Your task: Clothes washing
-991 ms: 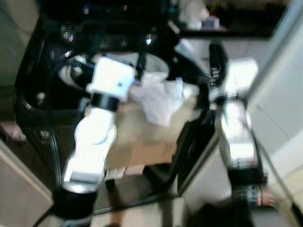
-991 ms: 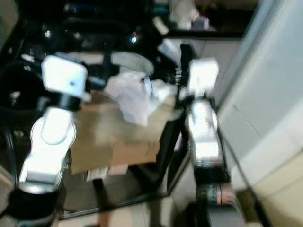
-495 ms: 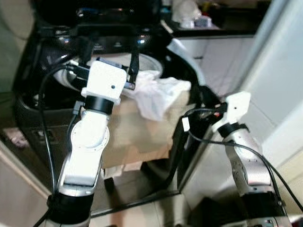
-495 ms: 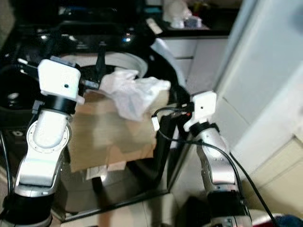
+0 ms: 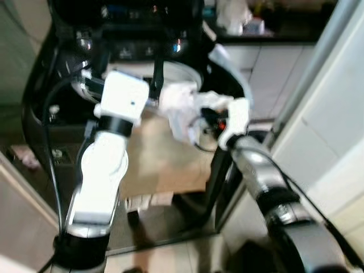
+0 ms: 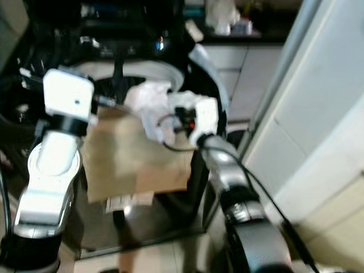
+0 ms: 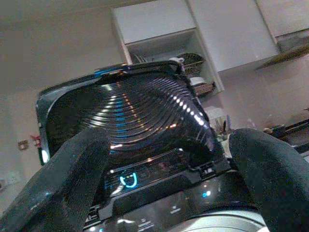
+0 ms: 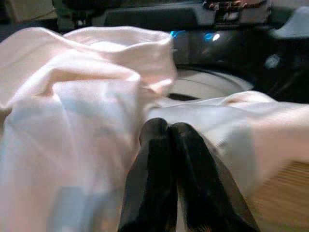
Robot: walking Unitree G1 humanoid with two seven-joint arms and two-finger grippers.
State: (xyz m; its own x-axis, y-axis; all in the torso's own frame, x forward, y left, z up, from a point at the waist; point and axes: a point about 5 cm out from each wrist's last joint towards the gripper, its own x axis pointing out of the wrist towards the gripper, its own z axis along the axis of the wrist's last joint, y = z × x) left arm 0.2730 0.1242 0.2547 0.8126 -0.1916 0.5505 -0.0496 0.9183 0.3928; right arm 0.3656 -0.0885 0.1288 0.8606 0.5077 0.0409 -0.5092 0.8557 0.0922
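A crumpled white cloth [image 5: 182, 105] lies over the far edge of a brown cardboard box [image 5: 165, 153], in front of the black top-loading washing machine. The drum's pale rim [image 5: 176, 71] shows behind the cloth, and the lid [image 7: 130, 116] stands raised. My right gripper [image 8: 166, 128] is shut, its fingertips pressed together against the cloth [image 8: 87, 96], with no fabric seen between them. It reaches in from the right side of the box [image 6: 170, 122]. My left gripper [image 7: 169, 140] is open above the box's left side, pointing toward the lid and holding nothing.
A white panelled wall [image 5: 324, 114] runs close along the right. A dark counter with bottles and a bag [image 5: 244, 23] sits behind the machine. A black frame [image 5: 219, 176] stands under the box, on pale floor tiles [image 5: 182, 256]. Cables hang by both arms.
My right arm has come down from high on the right, across to the cloth, where its shut fingers now touch it. The left arm holds its place; the camera shifted slightly.
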